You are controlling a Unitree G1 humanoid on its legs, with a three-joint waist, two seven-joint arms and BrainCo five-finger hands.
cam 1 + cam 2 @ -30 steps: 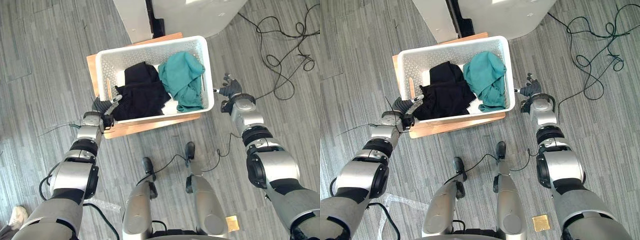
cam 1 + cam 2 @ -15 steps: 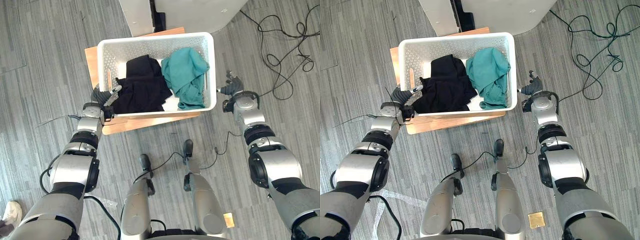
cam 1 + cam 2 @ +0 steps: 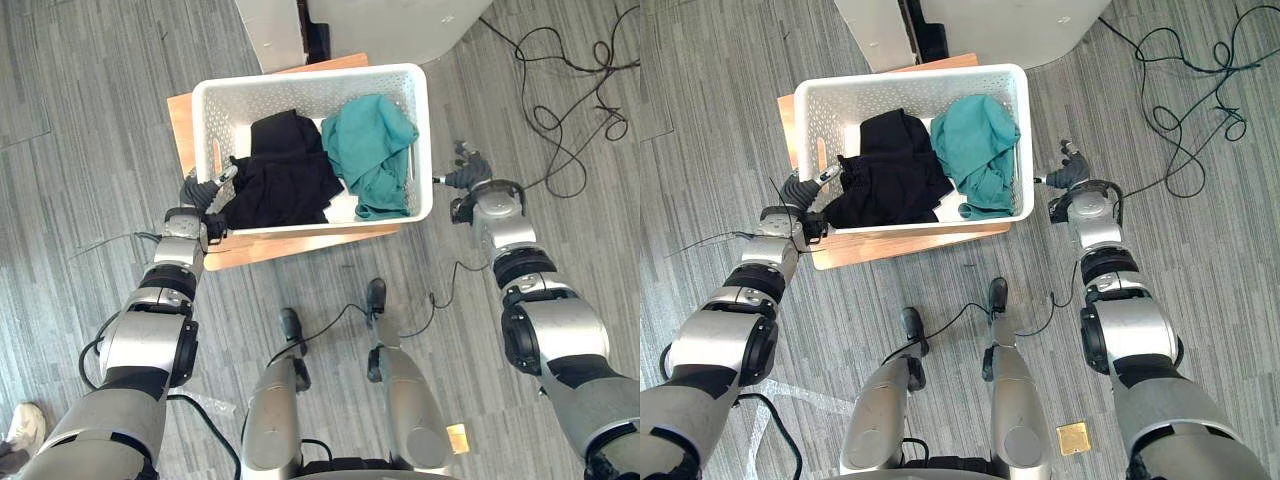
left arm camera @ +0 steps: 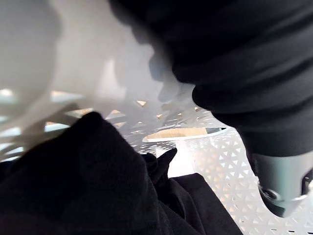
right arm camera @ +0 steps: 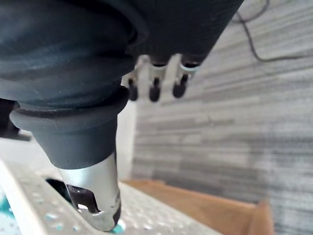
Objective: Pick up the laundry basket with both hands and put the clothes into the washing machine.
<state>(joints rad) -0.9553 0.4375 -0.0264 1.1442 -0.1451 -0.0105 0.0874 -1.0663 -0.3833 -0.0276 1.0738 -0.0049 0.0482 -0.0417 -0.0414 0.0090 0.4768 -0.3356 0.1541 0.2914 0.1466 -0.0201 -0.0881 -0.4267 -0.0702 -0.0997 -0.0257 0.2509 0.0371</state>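
A white perforated laundry basket (image 3: 300,78) stands on a low wooden platform (image 3: 290,245). In it lie black clothes (image 3: 280,180) at the left and a teal garment (image 3: 370,145) at the right. My left hand (image 3: 197,195) is at the basket's left wall, fingers spread outside it and the thumb (image 4: 279,186) lying straight over the rim beside the black clothes (image 4: 98,186). My right hand (image 3: 470,178) is beside the basket's right wall, open, with its thumb (image 5: 95,196) at the rim by the handle slot and its fingers (image 5: 155,88) off the wall.
A white washing machine (image 3: 400,25) stands just behind the basket, with a white panel (image 3: 265,35) to its left. Black cables (image 3: 570,80) loop on the grey plank floor at the right. A shoe (image 3: 25,435) shows at the lower left corner.
My left hand has barely moved at the basket's left wall and its thumb still reaches over the rim. My right hand has stayed by the right wall. The camera has shifted a little.
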